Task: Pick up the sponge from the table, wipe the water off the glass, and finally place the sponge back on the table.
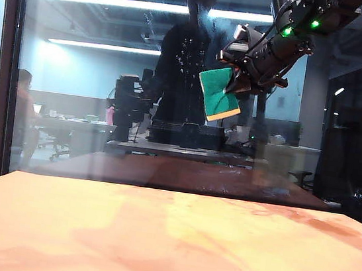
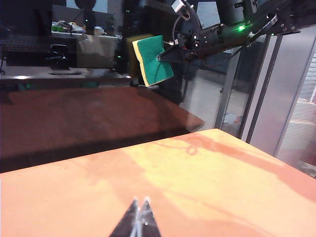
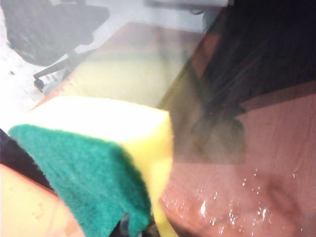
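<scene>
The sponge (image 1: 218,94) is off the bench (image 1: 166,247) and high in the air, clamped in the right end effector (image 1: 238,83), green scouring face toward the exterior camera and the cream foam toward the glass (image 1: 106,99). So the pick-up looks done, and the wiping is either just starting or under way. Droplets of water (image 1: 187,46) speckle the pane beside the sponge, over the mirrored dark figure, and in the right wrist view beads sit close by the foam edge, so wiping remains, and then the return to the bench.

Whether the foam actually touches the pane cannot be told; the right wrist view is blurred and washed out. The right fingers are mostly covered by the sponge. The left end effector (image 2: 138,219) is held level high above the bench, well apart from the work, tips clenched on nothing; only its tips show.
</scene>
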Action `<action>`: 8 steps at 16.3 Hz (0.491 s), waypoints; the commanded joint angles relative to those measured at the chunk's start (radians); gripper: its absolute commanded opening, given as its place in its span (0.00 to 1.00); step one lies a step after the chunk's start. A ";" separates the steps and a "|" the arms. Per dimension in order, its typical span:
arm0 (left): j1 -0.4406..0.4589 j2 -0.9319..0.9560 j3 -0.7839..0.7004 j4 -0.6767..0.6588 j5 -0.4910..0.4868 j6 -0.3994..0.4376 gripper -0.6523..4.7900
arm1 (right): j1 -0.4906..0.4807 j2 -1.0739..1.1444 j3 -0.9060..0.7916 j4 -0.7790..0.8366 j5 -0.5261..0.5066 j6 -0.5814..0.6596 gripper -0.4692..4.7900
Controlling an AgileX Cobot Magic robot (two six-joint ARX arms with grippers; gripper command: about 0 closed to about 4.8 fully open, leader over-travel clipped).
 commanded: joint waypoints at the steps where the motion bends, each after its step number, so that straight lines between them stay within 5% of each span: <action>1: 0.000 0.001 0.003 0.013 0.001 0.001 0.11 | 0.002 -0.010 0.035 0.065 0.004 -0.003 0.07; 8: 0.000 0.001 0.003 0.013 0.000 0.002 0.11 | 0.010 -0.010 0.300 0.050 0.008 -0.002 0.07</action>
